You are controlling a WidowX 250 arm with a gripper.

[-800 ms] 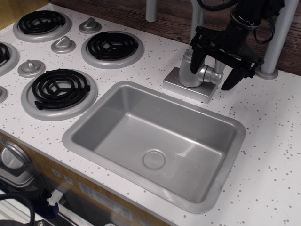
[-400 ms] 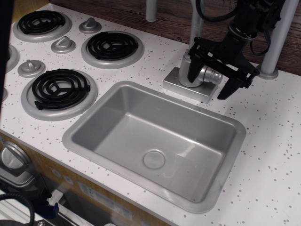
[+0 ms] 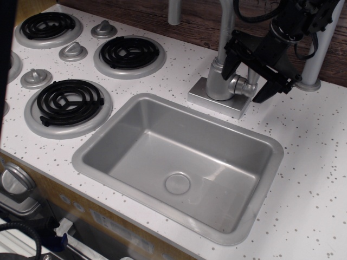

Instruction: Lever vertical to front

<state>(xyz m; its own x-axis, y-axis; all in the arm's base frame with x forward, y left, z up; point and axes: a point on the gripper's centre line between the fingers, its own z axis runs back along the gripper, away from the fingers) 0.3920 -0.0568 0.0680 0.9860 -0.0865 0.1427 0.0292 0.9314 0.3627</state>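
One view only: the black gripper (image 3: 248,76) hangs with its jaws spread wide, straddling the lever (image 3: 251,76), which stands upright on the tap body (image 3: 219,86) between its fingers. To swing it forward cleanly, I judge the jaws should narrow low on the stick, then sweep toward the sink (image 3: 97,142).

One raised front camera looks down, close, across sink (image 3: 130,116) and stove burners (image 3: 69,101).
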